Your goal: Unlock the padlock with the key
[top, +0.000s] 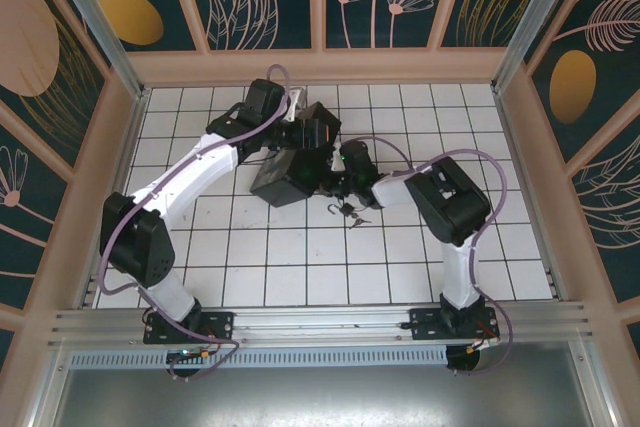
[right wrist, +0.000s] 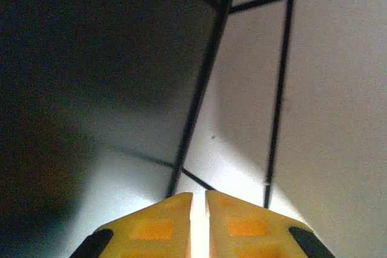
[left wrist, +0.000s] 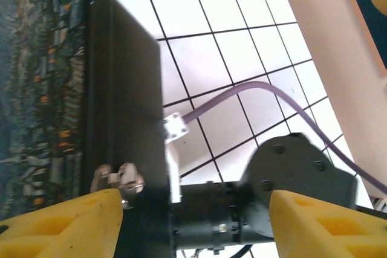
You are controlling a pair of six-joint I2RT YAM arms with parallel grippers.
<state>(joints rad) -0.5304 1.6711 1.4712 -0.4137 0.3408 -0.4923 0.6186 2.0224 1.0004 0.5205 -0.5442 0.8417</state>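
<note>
Top view: padlock (top: 347,210) lies on the white tiled bench (top: 300,262), just in front of the dark box (top: 285,179) and near the right arm's wrist. Silver shackle points left of the dark body. The key (top: 360,220) lies just beside the padlock, on its near right; too small to tell whether the two touch. Neither gripper is on either item.

Left wrist view: left gripper (left wrist: 193,200) stands wide open, with yellow fingers (left wrist: 66,222) at the two lower corners of the view. The box's painted lid and dark side wall sit ahead of the left finger. Cannot tell whether either finger touches the box; no clamping seen. A small silver hasp (left wrist: 118,179) projects from the box edge just above the left finger. The right arm's dark wrist (left wrist: 290,179) and a purple cable (left wrist: 254,89) lie beyond.

Right wrist view: right gripper (right wrist: 198,196) is closed to a thin slit, nothing between the fingers. It slants low over bare tile, with the box's dark wall close on its left
</note>
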